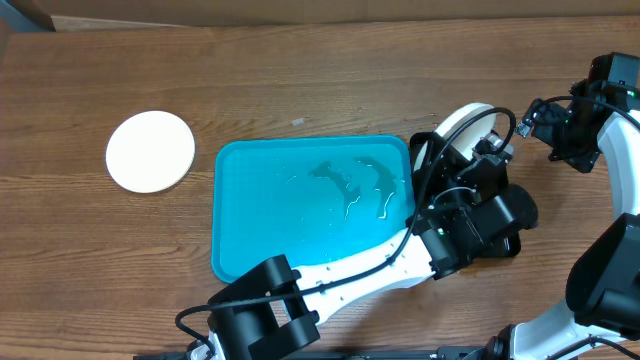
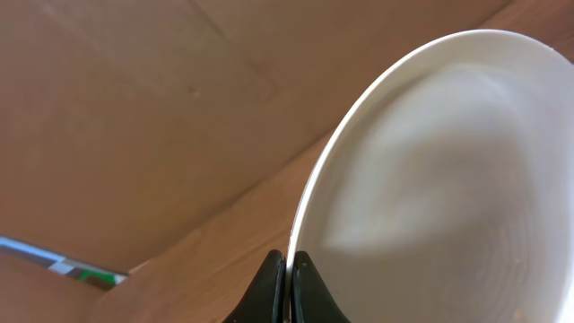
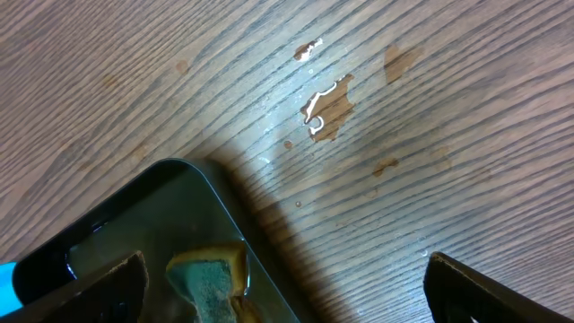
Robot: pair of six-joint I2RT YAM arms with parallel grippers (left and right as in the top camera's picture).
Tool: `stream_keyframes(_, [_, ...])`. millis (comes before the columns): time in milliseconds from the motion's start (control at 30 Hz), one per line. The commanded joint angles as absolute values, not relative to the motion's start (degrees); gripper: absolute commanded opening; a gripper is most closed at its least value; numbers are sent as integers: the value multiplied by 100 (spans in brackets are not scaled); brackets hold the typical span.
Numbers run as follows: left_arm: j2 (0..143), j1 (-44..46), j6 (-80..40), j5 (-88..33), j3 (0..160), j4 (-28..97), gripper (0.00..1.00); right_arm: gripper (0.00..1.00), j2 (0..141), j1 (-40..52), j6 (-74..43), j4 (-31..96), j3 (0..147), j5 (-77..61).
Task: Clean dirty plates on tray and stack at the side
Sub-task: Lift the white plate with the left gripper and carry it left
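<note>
We see the left claw point(image 2: 288, 269) pinched shut on the rim of a white plate point(image 2: 448, 179), which is held tilted on edge just off the right edge of the tray point(image 1: 218, 210). The face we see shows no smear, so it looks wiped. The tray holds only water, no plates. One stacked plate point(image 1: 150, 151) sits toward the left end of the bench, well apart from the tray. The right claw point(image 3: 282, 269) hangs wide open and empty over the bench beside the black tray point(image 3: 134, 224). What's left, we reckon, is carrying this plate across to stack it. We can't spot a third.
</note>
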State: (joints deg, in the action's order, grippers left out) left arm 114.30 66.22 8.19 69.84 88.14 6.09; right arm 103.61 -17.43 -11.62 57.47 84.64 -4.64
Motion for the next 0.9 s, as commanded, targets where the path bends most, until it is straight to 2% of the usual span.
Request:
stream_keyframes(0, [11273,6528,735,7212,8936,607,4,100,10326,-1732,-1184,5719,8556,-475])
stream_keyframes(133, [10993,6425,121,6462,8936,1131,4,100,10326,-1732,-1184,5719,8556,-473])
stream_keyframes(333, [10095,5494,-1846,3583,8936,2956,4,100,10326,-1732,-1184,5719,8556,-475])
stream_keyframes(400, [9793,4939,-2265,2541,8936,3496,4,100,10326,-1732,-1184,5719,8556,-475])
stream_keyframes(533, [9264,3625,-2344,799,8936,4375,4,100,10326,-1732,-1184,5719,8556,-473])
stream_keyframes(867, [8838,-163,-2836,-331,8932,5968,4,100,10326,-1732,-1184,5719,8556,-475])
